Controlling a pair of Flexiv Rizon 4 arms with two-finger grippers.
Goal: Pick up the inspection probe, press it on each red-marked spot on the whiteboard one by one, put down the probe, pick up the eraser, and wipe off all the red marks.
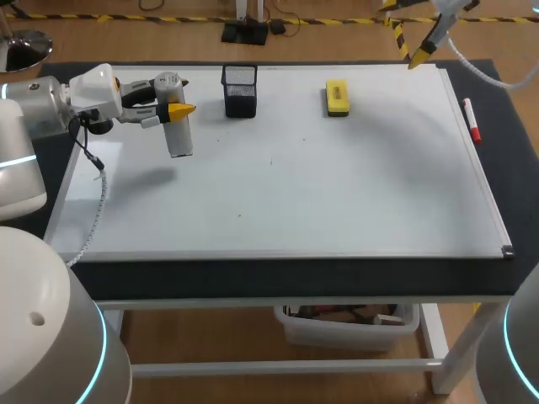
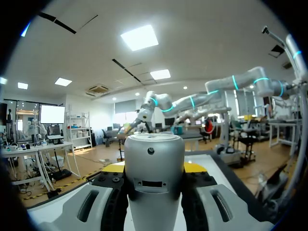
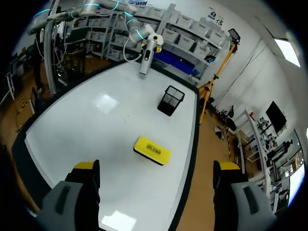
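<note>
While the table is looked down on from the head view, the probe (image 1: 180,139) is seen in the upper left of the frame, clamped near its upper end between both fingers of the left gripper (image 1: 178,108). It hangs roughly upright, lower end toward the whiteboard (image 1: 337,194); whether it touches cannot be told. No red marks can be made out on the board, so the direction of the next press cannot be fixed. A black mesh cup (image 1: 241,91) stands just right of the probe. The eraser (image 1: 337,98) lies further right, in the upper middle, its long axis running up the frame. The right gripper (image 1: 418,57) hangs in the upper right, judged nearer the eraser than the left one.

From the left wrist view, the probe's silver body (image 2: 154,159) is shown pinched between the two fingers, standing upright in the frame.

From the right wrist view, the fingers (image 3: 86,165) are spread wide with nothing held. The eraser (image 3: 151,149) lies ahead between them, flat on the board, slanted to the line joining the fingertips.
</note>
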